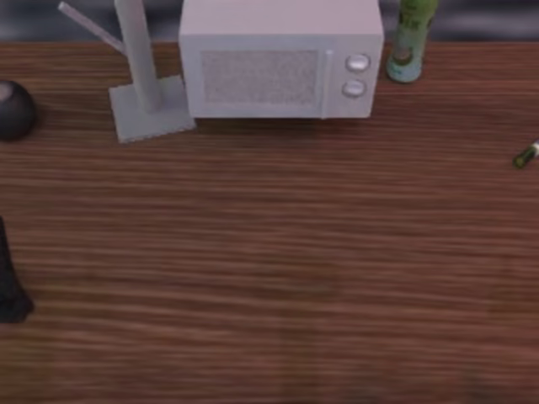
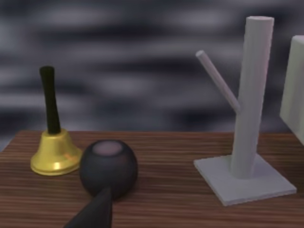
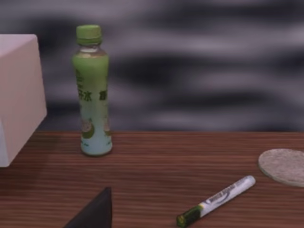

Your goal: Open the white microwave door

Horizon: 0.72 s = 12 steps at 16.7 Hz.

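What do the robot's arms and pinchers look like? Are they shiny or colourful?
Very little of them shows. The left arm appears at the top view's left edge as a plain black, matte shape widening toward its lower end. Each wrist view shows only one dark, pointed wedge: the left gripper's finger and the right gripper's finger. No cables, markings or bright colours are visible.

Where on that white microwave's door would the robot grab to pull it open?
Probably the thin vertical handle on the door, next to the knob panel. It stands upright at the door's right edge, so a tool would come straight at the white microwave from the front, fingers either side of it.
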Each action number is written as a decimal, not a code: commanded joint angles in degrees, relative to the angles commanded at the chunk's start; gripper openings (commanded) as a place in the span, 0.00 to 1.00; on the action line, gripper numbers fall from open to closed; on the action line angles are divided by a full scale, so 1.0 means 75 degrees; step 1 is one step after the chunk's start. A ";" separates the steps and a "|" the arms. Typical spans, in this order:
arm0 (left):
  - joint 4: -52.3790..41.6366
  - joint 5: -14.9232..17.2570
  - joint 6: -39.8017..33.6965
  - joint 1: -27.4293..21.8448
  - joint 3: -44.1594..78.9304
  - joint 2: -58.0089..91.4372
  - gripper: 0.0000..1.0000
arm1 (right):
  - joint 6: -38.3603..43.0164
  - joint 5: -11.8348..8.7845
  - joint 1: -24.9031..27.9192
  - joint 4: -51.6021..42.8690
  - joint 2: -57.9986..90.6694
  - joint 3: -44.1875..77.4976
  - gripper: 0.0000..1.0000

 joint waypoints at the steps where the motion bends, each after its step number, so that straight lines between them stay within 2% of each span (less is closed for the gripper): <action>1: 0.0000 0.0000 0.0000 0.0000 0.0000 0.0000 1.00 | 0.0000 0.0000 0.0000 0.0000 0.0000 0.0000 1.00; 3: 0.0000 -0.0035 -0.0023 -0.0045 0.0076 0.0076 1.00 | 0.0000 0.0000 0.0000 0.0000 0.0000 0.0000 1.00; 6: -0.0007 -0.0367 -0.0230 -0.0435 0.0784 0.0795 1.00 | 0.0000 0.0000 0.0000 0.0000 0.0000 0.0000 1.00; 9: -0.0050 -0.0976 -0.0593 -0.1112 0.2089 0.2250 1.00 | 0.0000 0.0000 0.0000 0.0000 0.0000 0.0000 1.00; 12: -0.0147 -0.1758 -0.1041 -0.1976 0.3734 0.4422 1.00 | 0.0000 0.0000 0.0000 0.0000 0.0000 0.0000 1.00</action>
